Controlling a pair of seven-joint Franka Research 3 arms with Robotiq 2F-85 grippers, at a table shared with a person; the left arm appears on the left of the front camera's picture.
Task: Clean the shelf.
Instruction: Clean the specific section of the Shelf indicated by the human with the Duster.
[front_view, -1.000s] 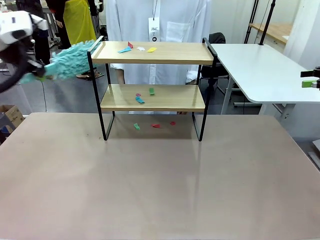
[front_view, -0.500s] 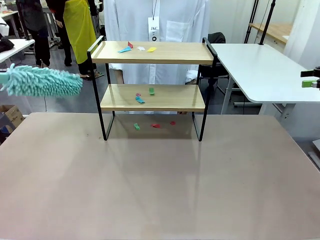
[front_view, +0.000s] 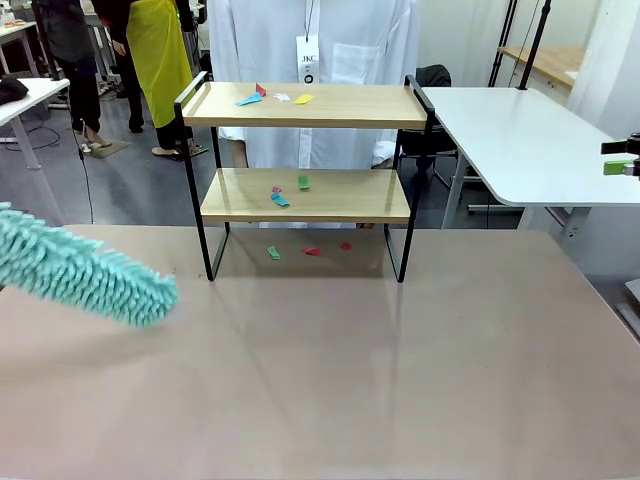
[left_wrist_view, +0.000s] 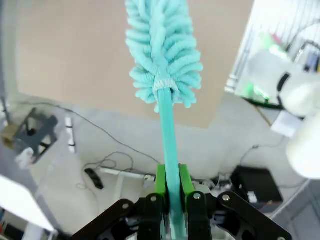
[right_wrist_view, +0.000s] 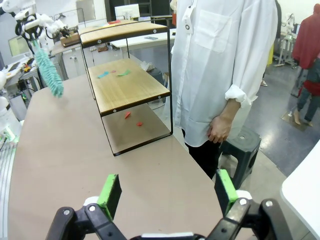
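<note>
The shelf (front_view: 350, 105) stands at the far middle of the tan table, with two wooden boards in a black frame. Coloured paper scraps lie on its top board (front_view: 250, 99), on its lower board (front_view: 280, 198) and on the table beneath (front_view: 312, 251). A teal fluffy duster (front_view: 85, 275) hangs tilted over the table's left side, away from the shelf. My left gripper (left_wrist_view: 170, 185) is shut on the duster's handle, with the duster head (left_wrist_view: 162, 45) pointing away. My right gripper (right_wrist_view: 167, 192) is open and empty, off the table's far right edge (front_view: 620, 158). From there the shelf (right_wrist_view: 135, 92) and the duster (right_wrist_view: 47, 70) show farther off.
A person in a white coat (front_view: 310, 40) stands right behind the shelf, one hand (right_wrist_view: 218, 131) hanging at the side. A white table (front_view: 520, 140) stands at the right and a black stool (right_wrist_view: 242, 145) beside the person. The tan tabletop (front_view: 330, 370) in front of the shelf is bare.
The duster has swung down and leftward from beside the shelf's top left corner to low over the table's left side. The right gripper has not moved.
</note>
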